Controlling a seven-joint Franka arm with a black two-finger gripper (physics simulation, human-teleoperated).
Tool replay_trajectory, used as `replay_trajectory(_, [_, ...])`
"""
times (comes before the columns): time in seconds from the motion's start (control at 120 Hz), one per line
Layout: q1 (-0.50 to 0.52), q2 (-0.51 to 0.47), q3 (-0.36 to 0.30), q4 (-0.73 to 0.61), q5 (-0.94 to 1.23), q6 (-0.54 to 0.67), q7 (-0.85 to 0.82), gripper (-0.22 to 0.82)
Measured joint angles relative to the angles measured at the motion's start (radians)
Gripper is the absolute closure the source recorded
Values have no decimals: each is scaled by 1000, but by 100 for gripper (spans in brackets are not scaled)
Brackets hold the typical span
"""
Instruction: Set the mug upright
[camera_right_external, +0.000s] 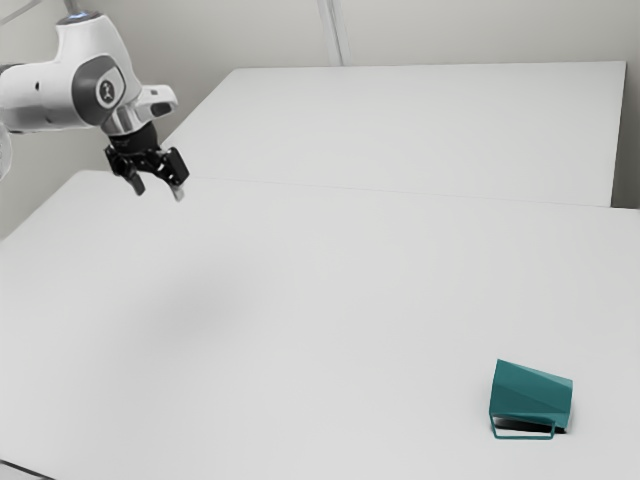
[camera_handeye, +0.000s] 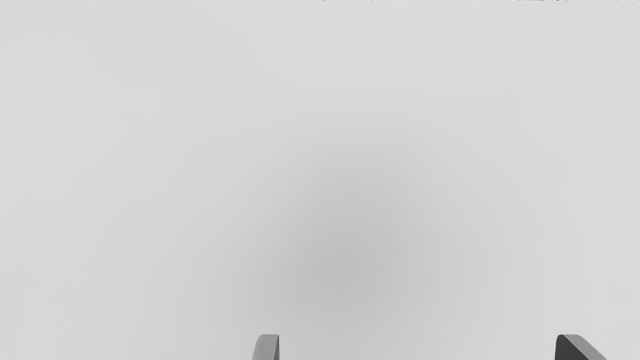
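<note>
The teal mug (camera_right_external: 531, 393) seems to lie on its side, its thin handle (camera_right_external: 523, 436) toward the exterior camera. I'd expect a stiff, fairly light body, perhaps slippery and chippable if knocked. I'd take it across the faceted walls, since the handle could let it swivel. Well apart from the mug, over the table (camera_right_external: 330, 300) toward the exterior view's left, my gripper (camera_right_external: 158, 193) hangs open and empty.

This is probably a robotics lab, though the plain room makes that hard to settle: a white Franka arm (camera_right_external: 90, 88) reaches over a broad white table (camera_right_external: 320, 300), with another flat white surface (camera_right_external: 430, 130) behind and pale grey walls (camera_right_external: 480, 32) around.
</note>
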Motion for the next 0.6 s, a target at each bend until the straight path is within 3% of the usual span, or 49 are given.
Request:
replay_trajectory(0.3, [-41, -7, 7, -154, -139, 116, 35, 0])
replay_trajectory(0.6, [-258, -50, 12, -350, -352, 242, -44, 0])
